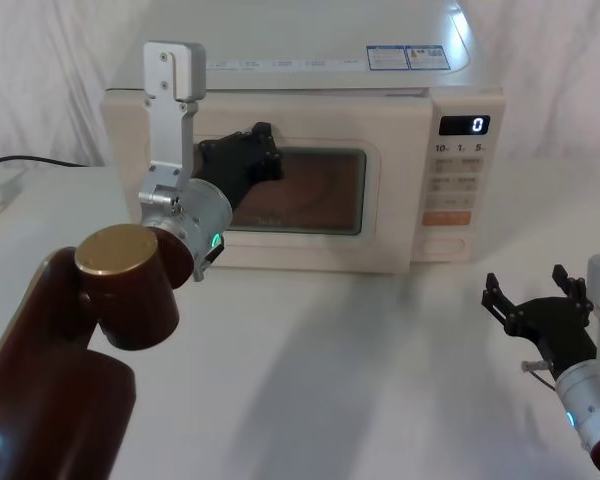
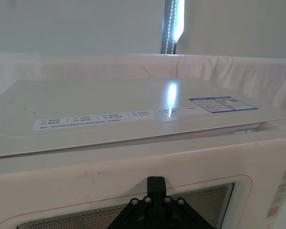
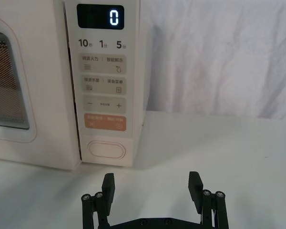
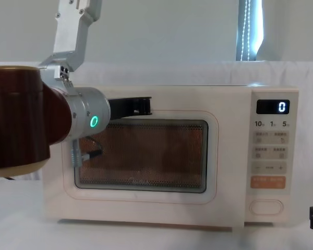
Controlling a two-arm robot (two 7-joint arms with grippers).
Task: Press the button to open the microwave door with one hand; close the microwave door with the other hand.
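The left arm reaches forward and up, its brown elbow joint low at the near left and its silver wrist with a green light raised ahead of it. The left end effector (image 1: pixel 260 150) points forward, its black fingers close together, with no gap visible between them. The right end effector (image 1: pixel 535 300) hovers low at the near right, its two black fingers (image 3: pixel 108 183) spread well apart, gripping nothing.

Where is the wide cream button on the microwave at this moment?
The button sits lowest on the microwave's right-side panel, directly below the orange button.
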